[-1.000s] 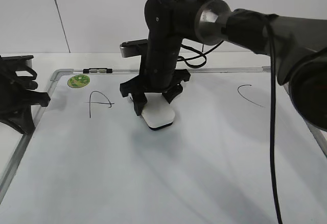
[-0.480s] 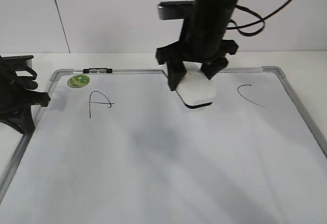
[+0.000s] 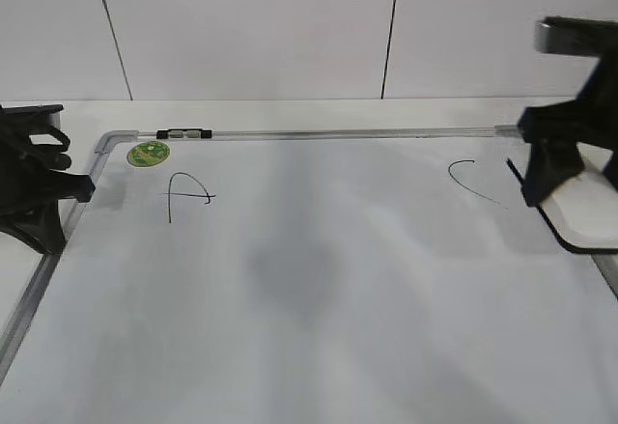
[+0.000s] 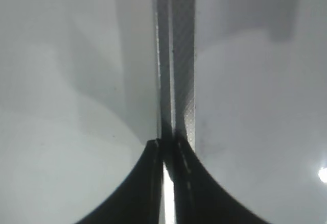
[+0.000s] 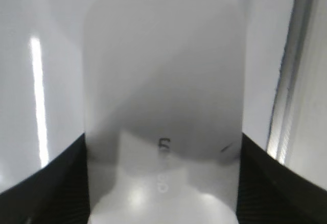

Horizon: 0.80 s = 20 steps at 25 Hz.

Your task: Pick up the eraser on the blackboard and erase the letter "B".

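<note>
The white eraser (image 3: 589, 219) is gripped in my right gripper (image 3: 577, 187) at the blackboard's right edge, right of the curved "C" (image 3: 471, 181). In the right wrist view the eraser (image 5: 163, 81) fills the space between the two black fingers of the gripper (image 5: 163, 150). It is lifted clear of the board. The blackboard (image 3: 319, 135) shows an "A" (image 3: 188, 195) and the "C". No letter "B" shows between them, where the surface is blank. My left gripper (image 3: 43, 192) is shut and empty over the board's left frame (image 4: 176, 55), its jaws (image 4: 166, 152) together.
A round green magnet (image 3: 148, 154) and a thin black-and-clear marker (image 3: 183, 134) lie at the board's back left corner. The board's right frame rail (image 5: 288, 81) runs just beside the eraser. A white wall stands behind the table.
My right gripper has carried the eraser from just right of the "A" across the board's middle to the right edge past the "C". The left arm has not moved.
</note>
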Available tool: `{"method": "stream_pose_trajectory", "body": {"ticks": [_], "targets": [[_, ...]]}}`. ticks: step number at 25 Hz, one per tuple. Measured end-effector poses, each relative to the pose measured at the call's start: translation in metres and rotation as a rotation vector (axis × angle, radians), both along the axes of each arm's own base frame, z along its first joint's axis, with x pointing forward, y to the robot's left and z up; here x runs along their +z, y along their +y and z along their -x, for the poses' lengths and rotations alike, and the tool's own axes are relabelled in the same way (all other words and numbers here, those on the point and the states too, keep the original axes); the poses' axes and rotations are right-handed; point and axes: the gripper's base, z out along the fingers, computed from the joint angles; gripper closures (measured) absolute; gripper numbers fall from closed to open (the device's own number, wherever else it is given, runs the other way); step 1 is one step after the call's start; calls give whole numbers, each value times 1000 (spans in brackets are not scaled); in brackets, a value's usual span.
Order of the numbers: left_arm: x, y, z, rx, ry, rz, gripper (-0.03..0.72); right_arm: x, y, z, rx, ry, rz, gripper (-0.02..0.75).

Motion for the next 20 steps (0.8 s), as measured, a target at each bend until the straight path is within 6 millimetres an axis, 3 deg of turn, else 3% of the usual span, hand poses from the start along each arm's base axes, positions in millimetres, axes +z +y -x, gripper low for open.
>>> {"method": "stream_pose_trajectory", "body": {"ticks": [5, 10, 20], "targets": [[0, 0, 0, 0, 0, 0, 668, -21, -36, 24, -44, 21, -18, 201], [0, 0, 0, 3, 0, 4, 668, -31, -61, 21, -63, -19, -61, 201], [0, 0, 0, 1, 0, 4, 666, -67, -65, -4, -15, 35, -58, 201]]}}
